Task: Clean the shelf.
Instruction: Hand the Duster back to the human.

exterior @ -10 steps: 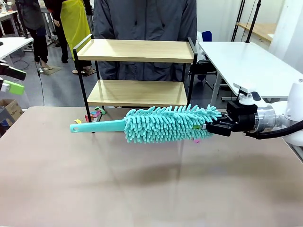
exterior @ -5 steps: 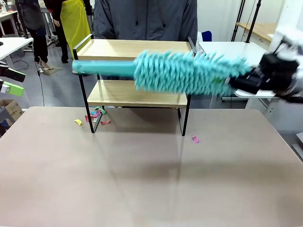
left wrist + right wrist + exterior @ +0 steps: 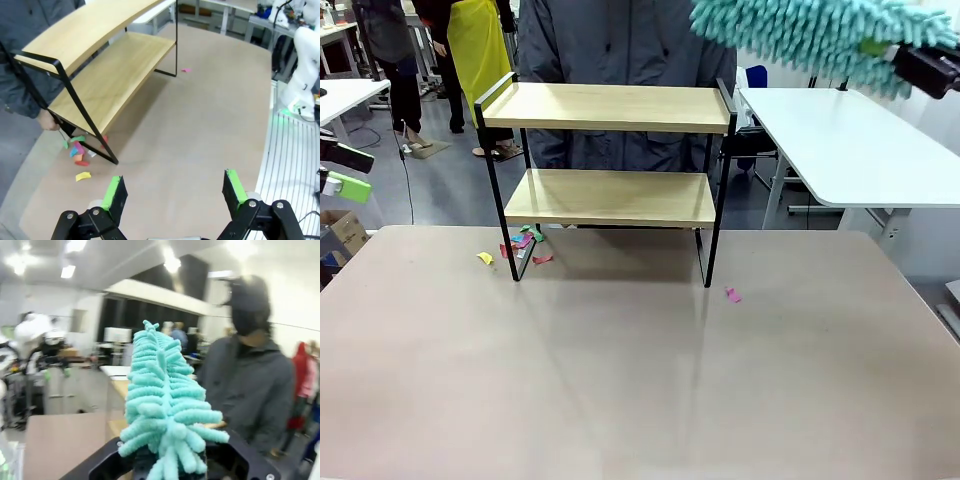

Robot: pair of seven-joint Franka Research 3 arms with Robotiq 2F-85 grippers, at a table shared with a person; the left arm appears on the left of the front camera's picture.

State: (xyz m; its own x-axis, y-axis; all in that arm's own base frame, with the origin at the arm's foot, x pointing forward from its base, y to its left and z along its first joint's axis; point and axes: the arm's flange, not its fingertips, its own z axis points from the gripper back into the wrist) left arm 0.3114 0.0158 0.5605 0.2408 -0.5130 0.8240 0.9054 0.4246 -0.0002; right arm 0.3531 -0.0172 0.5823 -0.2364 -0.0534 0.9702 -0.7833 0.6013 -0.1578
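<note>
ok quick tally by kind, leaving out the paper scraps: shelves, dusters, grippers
shelf: 1
teal duster: 1
grippers: 2, the left gripper and the right gripper
total: 4

Teal duster (image 3: 810, 35) cut off at top edge, right gripper (image 3: 932, 68) mostly out of frame

Black claw (image 3: 174, 192), green pads, person's grey jacket (image 3: 625, 45)
</note>
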